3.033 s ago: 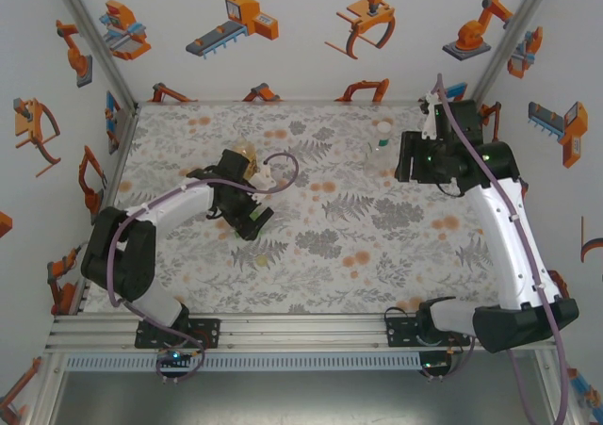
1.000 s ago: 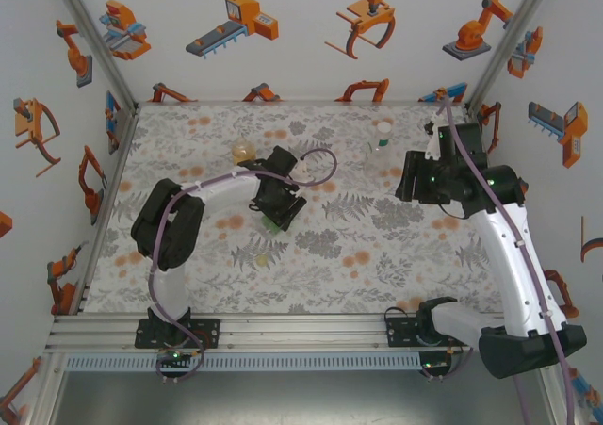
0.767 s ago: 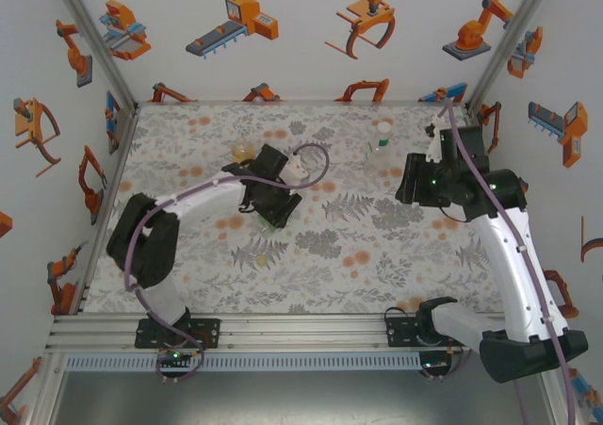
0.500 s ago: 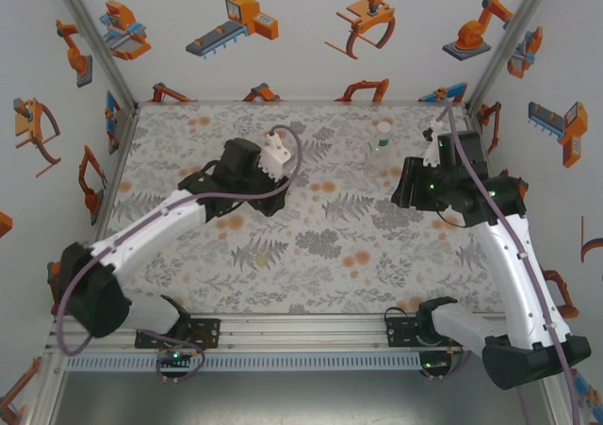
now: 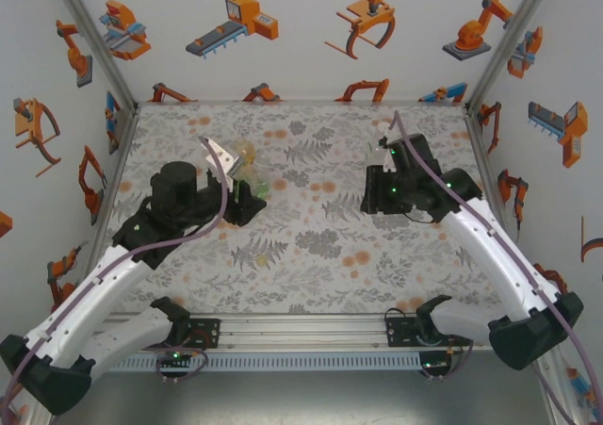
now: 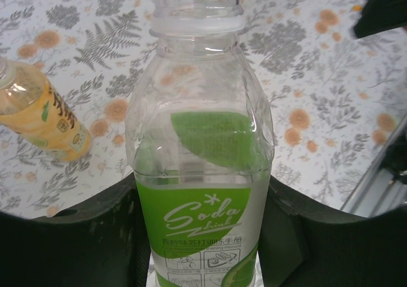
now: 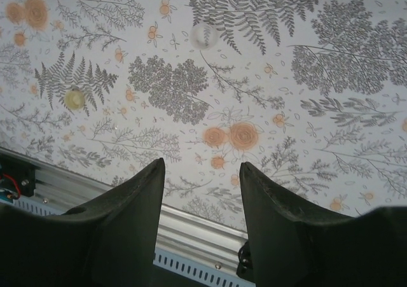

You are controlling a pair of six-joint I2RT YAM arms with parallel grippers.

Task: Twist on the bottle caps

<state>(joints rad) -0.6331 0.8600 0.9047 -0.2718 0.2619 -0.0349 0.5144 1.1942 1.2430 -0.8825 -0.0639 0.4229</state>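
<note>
My left gripper (image 6: 200,236) is shut on a clear bottle with a green "Soda" label (image 6: 198,140), held upright, its threaded neck (image 6: 197,7) bare. From above, that gripper (image 5: 247,197) and the bottle (image 5: 254,189) sit left of the table's middle. Just behind them is the amber bottle (image 5: 244,152), which lies at the left in the left wrist view (image 6: 38,109). My right gripper (image 7: 202,172) hangs open and empty above the cloth, right of centre (image 5: 377,199). Below it lie two loose bottle caps, a yellowish one (image 7: 74,98) and a white one (image 7: 204,35). The yellowish cap (image 5: 261,257) rests near the table's front.
A floral cloth (image 5: 320,246) covers the table. An aluminium rail (image 5: 301,329) runs along the near edge and shows under my right fingers (image 7: 191,230). Printed walls close in the back and sides. The right arm's dark body (image 6: 388,7) shows at the left wrist view's corner.
My left arm has gripped and raised the green-labelled bottle, ending beside the amber bottle. The right arm has moved left toward the table's middle, its jaws slightly narrower.
</note>
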